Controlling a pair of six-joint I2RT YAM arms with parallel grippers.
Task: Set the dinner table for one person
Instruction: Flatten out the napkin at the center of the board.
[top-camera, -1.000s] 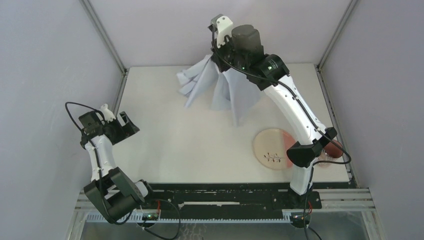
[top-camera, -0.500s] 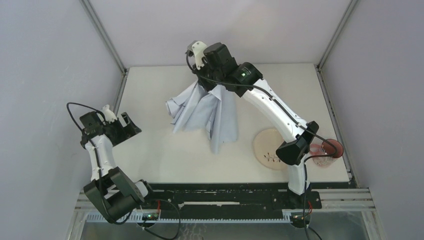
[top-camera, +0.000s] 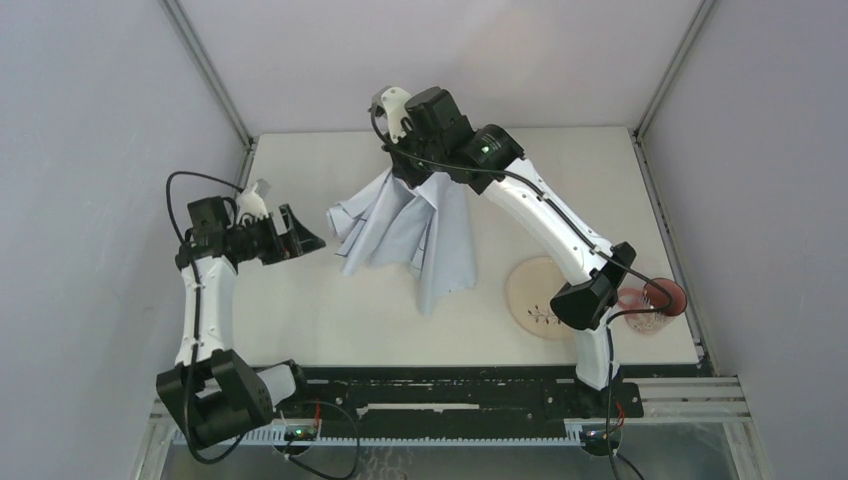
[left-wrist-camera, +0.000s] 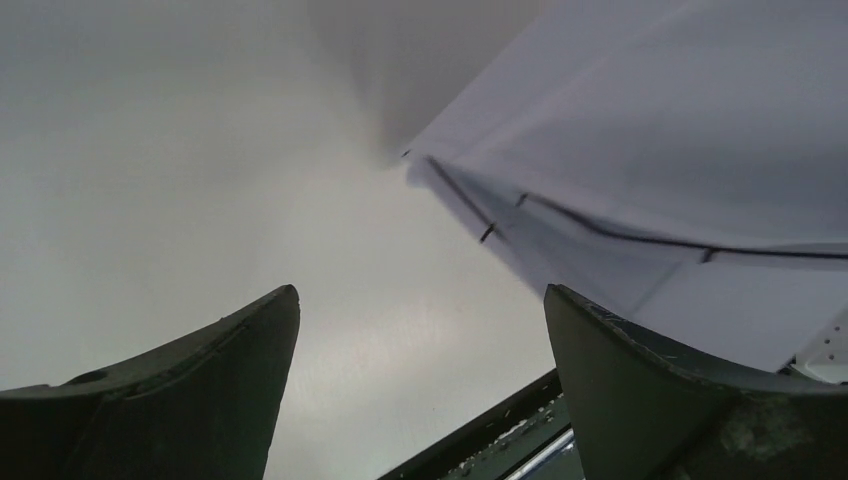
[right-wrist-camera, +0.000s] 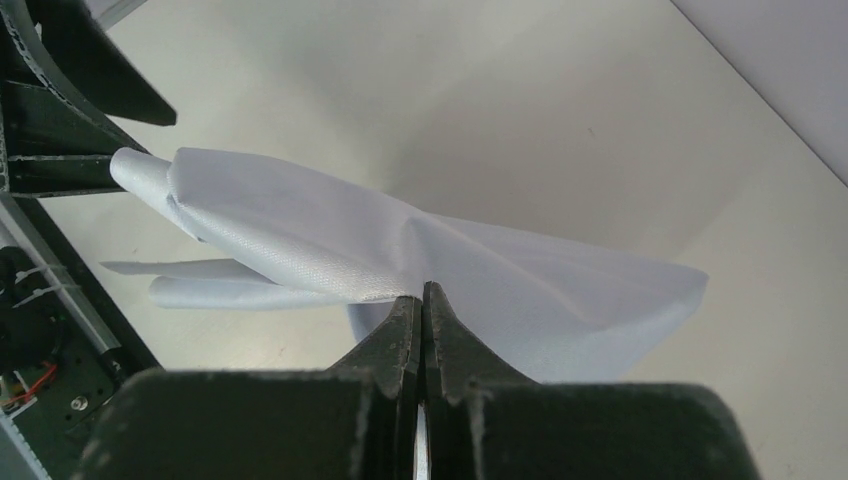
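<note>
My right gripper is shut on a pale-blue cloth and holds it bunched above the far middle of the cream dinner table. The cloth hangs down in folds, and black lines show along its edge. My left gripper is open and raised at the left. It points at the cloth's left corner, which lies just beyond its right finger without touching. Nothing sits between its fingers.
A cream-and-pink plate with a dark sprig pattern lies at the near right, partly behind the right arm. A red-rimmed glass stands just right of it. Grey walls close the table's back and sides.
My right gripper carried the cloth left and a little nearer, then held almost still. My left arm rose and swung right, bringing its open fingers up to the cloth's left corner.
</note>
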